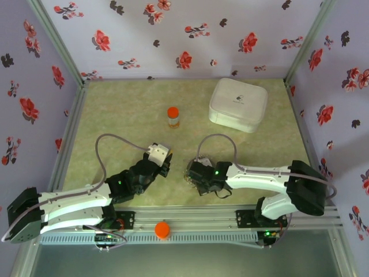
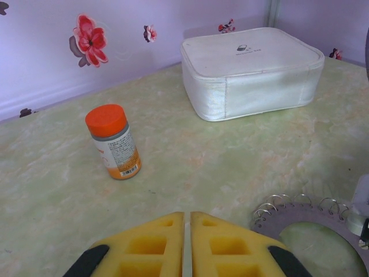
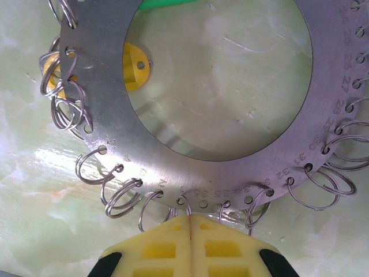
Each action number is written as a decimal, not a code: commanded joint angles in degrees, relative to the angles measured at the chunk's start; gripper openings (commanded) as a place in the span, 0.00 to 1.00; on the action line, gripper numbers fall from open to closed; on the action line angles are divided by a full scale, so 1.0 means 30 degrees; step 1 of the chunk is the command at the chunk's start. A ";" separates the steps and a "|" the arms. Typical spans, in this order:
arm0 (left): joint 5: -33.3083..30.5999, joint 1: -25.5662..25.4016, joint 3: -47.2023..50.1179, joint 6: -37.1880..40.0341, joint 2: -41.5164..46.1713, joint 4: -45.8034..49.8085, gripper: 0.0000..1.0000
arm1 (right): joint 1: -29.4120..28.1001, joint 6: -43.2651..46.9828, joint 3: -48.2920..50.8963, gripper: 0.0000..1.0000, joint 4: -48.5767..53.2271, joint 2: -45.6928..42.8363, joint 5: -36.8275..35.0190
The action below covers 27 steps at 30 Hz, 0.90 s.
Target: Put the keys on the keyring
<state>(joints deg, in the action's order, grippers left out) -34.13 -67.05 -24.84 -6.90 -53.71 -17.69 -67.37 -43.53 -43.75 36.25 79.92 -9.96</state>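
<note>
your table (image 1: 265, 156) is walled on three sides by floral panels (image 1: 144, 40). the far left and the strip between the bottle and the arms are bare, so there's room there. the white box (image 1: 238, 104) sits shut at the far right, contents can't tell. the orange-capped bottle (image 1: 173, 117) stands upright mid-table, cap on. the keyring (image 3: 95, 109) lies flat front centre, with wire loops (image 3: 124, 196) round its rim. yellow keys (image 3: 136, 67) show on either side of its left band. your right gripper (image 3: 189, 222) is low at the ring's near rim, pads together; can't tell if a loop is pinched. your left gripper (image 2: 187, 222) is just left of the ring, pads together, arm reaching high and angled right.
</note>
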 commanded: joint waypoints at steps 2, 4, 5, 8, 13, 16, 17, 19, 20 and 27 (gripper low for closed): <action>-0.0577 0.0142 -0.0129 -0.0011 0.0079 -0.0012 0.13 | 0.0002 0.0104 -0.0302 0.03 -0.0426 0.0428 0.0457; -0.0590 0.0141 -0.0070 -0.0043 0.0114 -0.0020 0.13 | 0.0013 -0.0124 -0.0220 0.06 -0.0746 0.0540 0.0658; -0.0591 0.0142 -0.0069 -0.0059 0.0100 -0.0036 0.13 | 0.0004 -0.0176 -0.0187 0.07 -0.0870 0.0546 0.0706; -0.0577 0.0142 -0.0040 -0.0097 0.0108 -0.0051 0.13 | 0.0007 -0.0394 -0.0110 0.11 -0.1176 0.0600 0.0754; -0.0577 0.0142 -0.0011 -0.0100 0.0155 -0.0050 0.13 | 0.0005 -0.0547 -0.0064 0.16 -0.1461 0.0659 0.0893; -0.0591 0.0142 -0.0011 -0.0064 0.0156 -0.0050 0.13 | 0.0009 -0.0650 -0.0008 0.19 -0.1702 0.0695 0.1045; -0.0599 0.0142 -0.0038 -0.0056 0.0157 -0.0050 0.13 | 0.0016 -0.0694 0.0021 0.19 -0.1777 0.0721 0.1068; -0.0584 0.0142 -0.0040 -0.0011 0.0174 -0.0020 0.13 | 0.0029 -0.0816 0.0107 0.20 -0.1886 0.0750 0.1064; -0.0577 0.0142 -0.0066 0.0009 0.0159 -0.0020 0.13 | 0.0026 -0.0867 0.0131 0.20 -0.1862 0.0765 0.1026; -0.0577 0.0142 -0.0121 0.0152 0.0110 -0.0049 0.13 | 0.0020 -0.1186 0.0230 0.19 -0.1716 0.1087 0.0688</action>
<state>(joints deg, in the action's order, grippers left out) -34.13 -67.05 -24.82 -6.90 -53.71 -17.72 -67.37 -45.60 -43.70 31.07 82.54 -7.11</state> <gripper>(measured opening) 0.129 0.187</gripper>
